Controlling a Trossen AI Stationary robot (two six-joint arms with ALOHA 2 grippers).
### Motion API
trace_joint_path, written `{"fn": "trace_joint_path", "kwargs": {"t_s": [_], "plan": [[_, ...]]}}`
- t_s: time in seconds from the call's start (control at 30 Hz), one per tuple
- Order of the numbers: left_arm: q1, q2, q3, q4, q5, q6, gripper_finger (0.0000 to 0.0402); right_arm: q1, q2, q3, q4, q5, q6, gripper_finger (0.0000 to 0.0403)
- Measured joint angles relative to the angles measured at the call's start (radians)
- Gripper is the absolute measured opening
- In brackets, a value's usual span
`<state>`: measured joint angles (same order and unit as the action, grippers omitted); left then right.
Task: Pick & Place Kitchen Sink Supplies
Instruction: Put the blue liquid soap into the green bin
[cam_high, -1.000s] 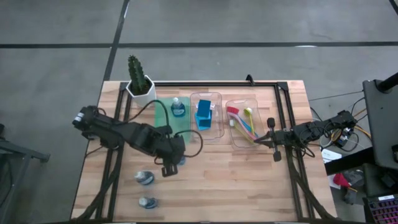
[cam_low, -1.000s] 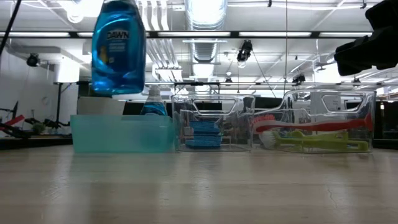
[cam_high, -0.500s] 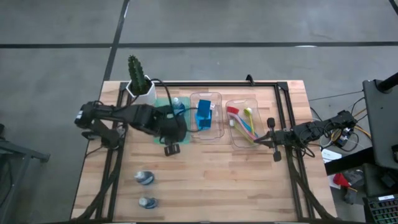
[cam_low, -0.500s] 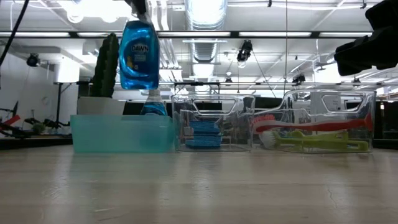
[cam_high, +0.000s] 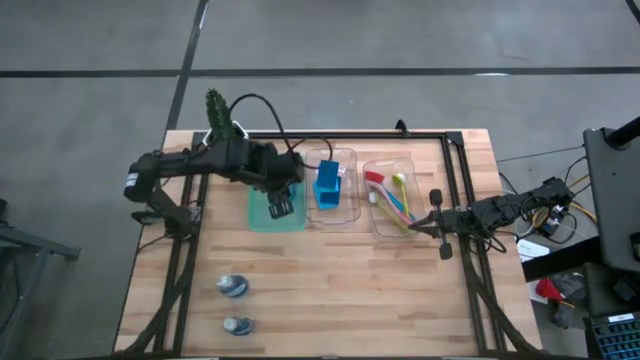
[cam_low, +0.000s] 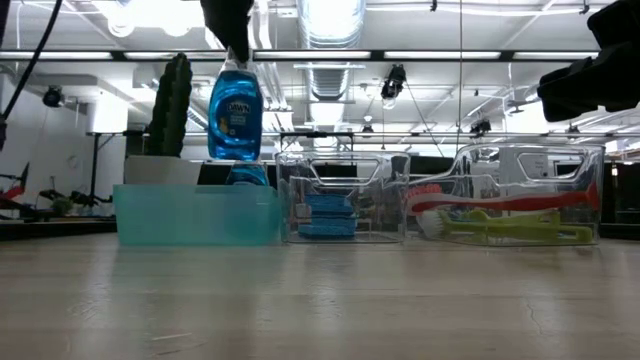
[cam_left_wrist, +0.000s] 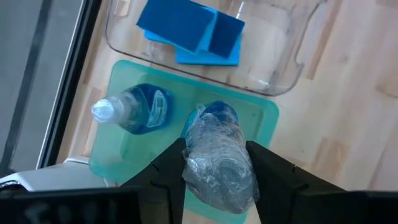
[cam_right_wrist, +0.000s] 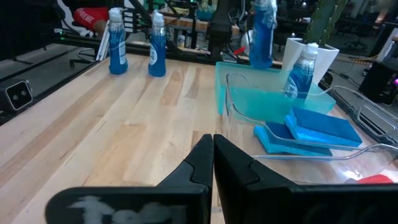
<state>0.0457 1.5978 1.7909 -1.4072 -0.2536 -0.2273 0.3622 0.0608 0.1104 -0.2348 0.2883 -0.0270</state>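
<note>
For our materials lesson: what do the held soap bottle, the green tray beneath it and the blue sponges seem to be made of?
Soap bottle in the left gripper: probably clear glossy plastic, as blue liquid shows through.
Green tray: likely translucent, slightly frosted plastic; a second bottle shows through its wall.
Blue sponges: apparently matte foam, blocky and without shine.

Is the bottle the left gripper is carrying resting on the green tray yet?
Apart. The low view shows the held bottle hanging from the left gripper, its base clearly above the rim of the green tray.
</note>
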Motion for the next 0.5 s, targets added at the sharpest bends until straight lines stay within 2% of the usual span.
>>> {"fn": "trace_joint_path", "kwargs": {"t_s": [0.5], "plan": [[0.149, 0.0, -0.162, 0.161, 0.081, 0.104, 0.0138, 0.0, 0.0, 0.0, 0.0, 0.0, -0.002, 0.0008]]}}
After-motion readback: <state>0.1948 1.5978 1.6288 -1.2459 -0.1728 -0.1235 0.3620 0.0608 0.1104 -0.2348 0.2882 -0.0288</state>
